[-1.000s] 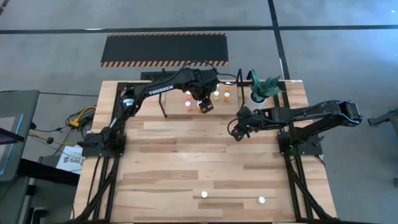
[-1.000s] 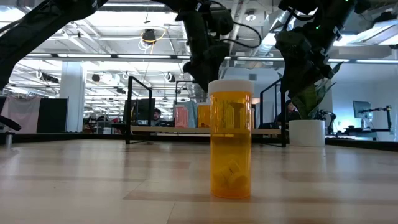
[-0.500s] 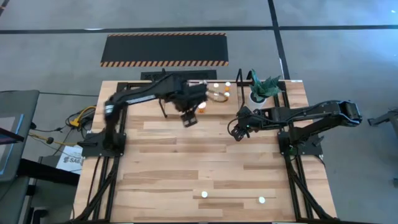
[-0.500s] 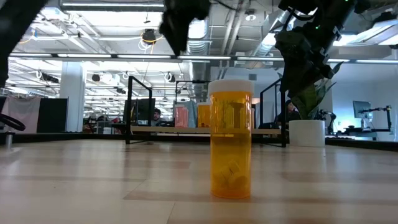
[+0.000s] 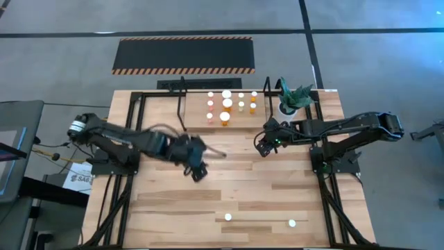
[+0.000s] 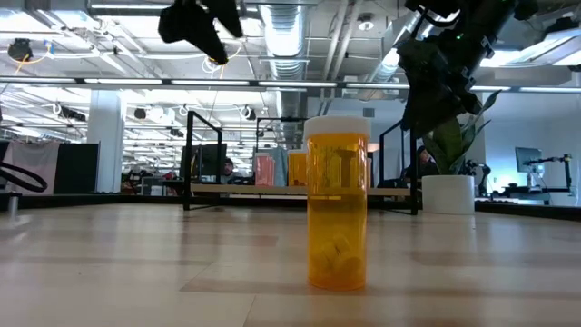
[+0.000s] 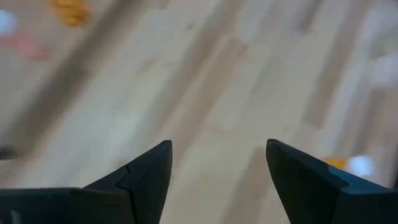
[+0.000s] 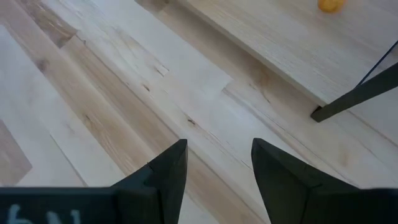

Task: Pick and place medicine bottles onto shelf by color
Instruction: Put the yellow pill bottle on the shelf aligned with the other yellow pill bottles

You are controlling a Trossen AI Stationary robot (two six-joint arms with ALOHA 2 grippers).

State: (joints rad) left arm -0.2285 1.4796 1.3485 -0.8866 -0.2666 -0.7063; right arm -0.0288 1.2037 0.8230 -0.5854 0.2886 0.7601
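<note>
Worktop: light wood planks, black frame at both sides.

Shelf: wooden board in thin black rods, at the far edge of the worktop. Ten bottles stand on it in short rows, white caps up, bodies orange, pinkish and pale; in the low view they show small behind the near bottle.

Loose bottles: one orange bottle upright on the near part of the worktop, white cap on, close to the low camera; from above, its cap and a second bottle to its right, well apart, both near the front edge.

Left gripper: over the worktop's middle, left of centre, clear of the shelf; jaws parted wide, nothing between them, bare wood below.

Right gripper: above the worktop just in front of the shelf's right end; jaws parted, nothing held.

Plant: green, in a white pot, at the shelf's right end.

Mat: black, hazard-striped edges, on the floor beyond the worktop.
</note>
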